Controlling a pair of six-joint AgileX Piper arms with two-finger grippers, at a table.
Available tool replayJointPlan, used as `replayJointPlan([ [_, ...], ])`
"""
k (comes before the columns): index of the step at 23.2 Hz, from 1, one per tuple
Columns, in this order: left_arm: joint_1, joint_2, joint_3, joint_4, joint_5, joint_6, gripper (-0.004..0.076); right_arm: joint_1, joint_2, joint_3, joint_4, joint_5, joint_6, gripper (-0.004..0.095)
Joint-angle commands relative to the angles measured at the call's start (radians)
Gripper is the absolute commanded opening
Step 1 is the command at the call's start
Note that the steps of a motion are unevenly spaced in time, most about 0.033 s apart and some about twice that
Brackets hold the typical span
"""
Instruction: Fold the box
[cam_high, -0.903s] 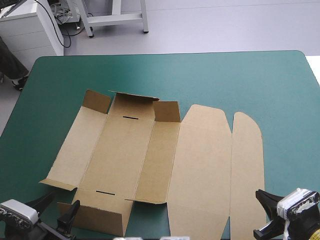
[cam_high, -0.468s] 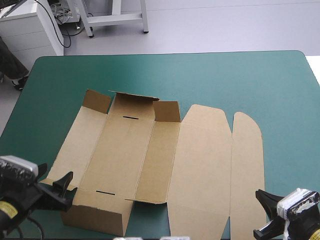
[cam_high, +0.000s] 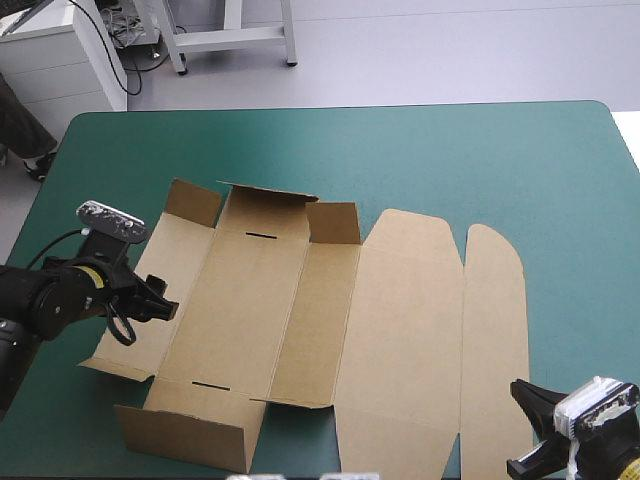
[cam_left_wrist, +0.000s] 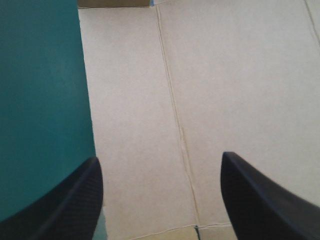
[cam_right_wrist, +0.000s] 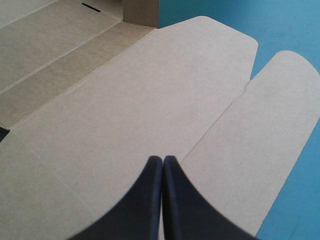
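Side-wall step: the left end effector, spread, hovers over the left panel of the box, seemingly ready to raise it upright; the right end effector sits pressed together.

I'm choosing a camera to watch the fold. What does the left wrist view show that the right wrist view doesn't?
Only the left wrist view: the left gripper open over the box, above its side panel, with a crease running ahead between the fingers and the panel's edge against the cover.
Only the right wrist view: the right gripper shut in one arch over the lid panel, the rounded flap beside it, and a slot and raised wall farther ahead.
Both: flat brown board on the teal-green cover.
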Motion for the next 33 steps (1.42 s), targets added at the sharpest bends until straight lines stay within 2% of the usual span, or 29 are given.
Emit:
replayJointPlan([
  [1,0.015,0.054,-0.067,0.067,-0.007,0.008,0.0474,-0.005,0.017,-0.024,0.006,-0.07,-0.002,-0.002],
  [8,0.241,0.155,-0.076,-0.014,0.018,0.103,0.0474,-0.005,0.017,-0.024,0.006,-0.07,-0.002,-0.002],
  [14,0.487,0.28,-0.076,-0.29,0.056,0.326,0.0474,-0.005,0.017,-0.024,0.007,-0.07,-0.002,-0.002],
  [18,0.59,0.393,-0.076,-0.424,0.097,0.451,0.0475,-0.005,0.017,-0.024,0.007,-0.07,-0.002,-0.002],
  [21,0.601,0.47,-0.076,-0.473,0.132,0.51,0.0474,-0.005,0.017,-0.024,0.01,-0.07,-0.002,-0.002],
  [25,0.599,0.571,-0.076,-0.483,0.136,0.512,0.0475,-0.005,0.017,-0.024,0.01,-0.07,-0.002,-0.002],
  [27,0.599,0.586,-0.076,-0.536,0.172,0.532,0.0474,-0.005,0.017,-0.024,0.01,-0.07,-0.002,-0.002],
  [29,0.599,0.588,-0.076,-0.664,0.259,0.613,0.0474,-0.005,0.017,-0.024,0.01,-0.07,-0.002,-0.002],
  [33,0.597,0.589,-0.075,-0.726,0.259,0.577,0.0474,-0.005,0.017,-0.024,0.006,-0.07,-0.002,-0.002],
])
